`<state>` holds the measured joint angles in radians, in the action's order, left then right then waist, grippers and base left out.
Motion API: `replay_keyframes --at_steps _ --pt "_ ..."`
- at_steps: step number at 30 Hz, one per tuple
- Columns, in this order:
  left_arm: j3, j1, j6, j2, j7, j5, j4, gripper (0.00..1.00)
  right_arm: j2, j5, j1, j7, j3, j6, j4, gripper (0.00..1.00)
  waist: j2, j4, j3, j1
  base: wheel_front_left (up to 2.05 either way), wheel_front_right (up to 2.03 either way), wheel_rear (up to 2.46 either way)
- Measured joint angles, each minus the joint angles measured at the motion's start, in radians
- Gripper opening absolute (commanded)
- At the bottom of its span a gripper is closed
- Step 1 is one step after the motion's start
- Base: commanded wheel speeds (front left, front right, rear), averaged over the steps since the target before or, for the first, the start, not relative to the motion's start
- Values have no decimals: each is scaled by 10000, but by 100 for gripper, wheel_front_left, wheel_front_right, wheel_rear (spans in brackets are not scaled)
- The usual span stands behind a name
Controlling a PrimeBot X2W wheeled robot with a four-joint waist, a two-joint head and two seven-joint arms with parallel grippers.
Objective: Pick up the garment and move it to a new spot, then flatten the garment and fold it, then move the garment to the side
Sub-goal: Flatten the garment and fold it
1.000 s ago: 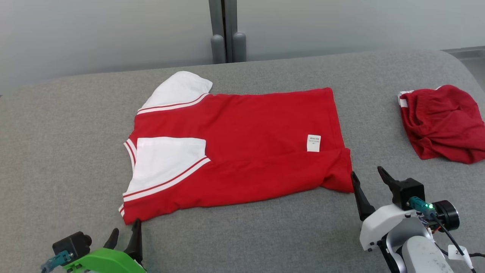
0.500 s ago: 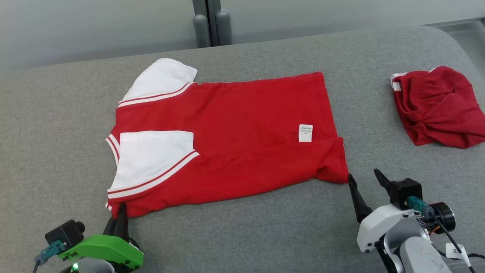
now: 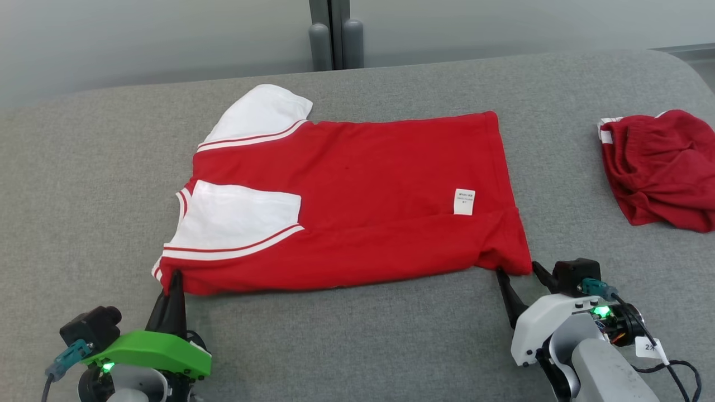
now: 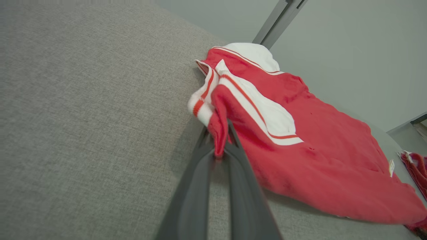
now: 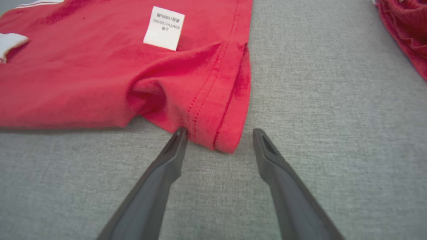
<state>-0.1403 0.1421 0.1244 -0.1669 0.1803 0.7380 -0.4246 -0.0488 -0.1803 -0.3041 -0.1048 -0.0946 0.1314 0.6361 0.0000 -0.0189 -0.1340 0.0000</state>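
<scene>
Soft, light red-and-white knit shirt (image 3: 357,201) on grey fabric bench (image 3: 84,184) should sag when lifted, so grip corners: left tool (image 3: 175,277) pinches near-left corner, right tool (image 3: 516,269) spread astride near-right hem corner.

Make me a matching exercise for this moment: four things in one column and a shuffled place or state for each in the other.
1. left gripper
2. right gripper
3. label
4. red heap

A. crumpled, apart from the rest, at the robot's right
B. shut on the shirt's sleeve-end corner
C. white, lying on the shirt near its hem
D. jaws open, one on either side of the shirt's hem corner

Pairs: 1-B, 2-D, 3-C, 4-A
</scene>
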Motion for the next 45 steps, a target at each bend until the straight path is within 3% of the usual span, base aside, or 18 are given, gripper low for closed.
replay_keyframes --at_steps 1,2,4,6,17,29,34,39,40,41,42,45 --pt "6 -1 0 -35 25 0 31 0 0 -180 -135 -12 -58 0 240 95 0 -23 -4 0 0 0 0" --pt "8 0 0 -67 27 -2 52 0 -2 -267 -232 -19 -111 0 408 51 0 -36 -10 0 0 0 0" --pt "6 1 0 -119 48 -15 115 0 -2 -370 -499 -153 -196 0 782 21 0 -52 -30 0 0 0 0" --pt "-2 2 0 -136 52 -17 165 0 2 -476 -731 -318 -253 0 1022 0 0 -57 -24 0 0 0 0" --pt "-96 -257 -71 -140 146 -44 926 0 4 -602 -1239 -1055 -105 0 1386 0 0 34 223 0 0 0 0" --pt "-305 -2559 -692 -15 -477 198 2658 0 4 -163 1178 -612 577 0 -995 0 0 78 891 0 0 0 0" --pt "-261 -3360 -905 -10 -756 548 2801 0 6 -196 2655 117 963 0 -2474 0 0 54 1150 0 0 0 0" --pt "-192 -3437 -941 0 -777 671 2278 0 10 -422 3088 445 1085 0 -2853 0 0 133 1179 0 0 0 0" --pt "-194 -3436 -953 8 -773 671 2144 9 12 -420 3107 489 1112 0 -2823 18 0 155 1179 0 0 0 0" --pt "-209 -3431 -951 19 -765 669 2027 55 10 -420 3123 518 1141 0 -2771 40 0 171 1173 0 0 0 0" --pt "-224 -3418 -951 27 -752 669 1948 100 13 -418 3135 516 1174 0 -2732 100 0 178 1164 0 0 0 0" --pt "-207 -3365 -984 -25 -646 594 1825 100 0 -311 3180 437 1327 0 -2658 100 0 197 1108 0 0 0 0"
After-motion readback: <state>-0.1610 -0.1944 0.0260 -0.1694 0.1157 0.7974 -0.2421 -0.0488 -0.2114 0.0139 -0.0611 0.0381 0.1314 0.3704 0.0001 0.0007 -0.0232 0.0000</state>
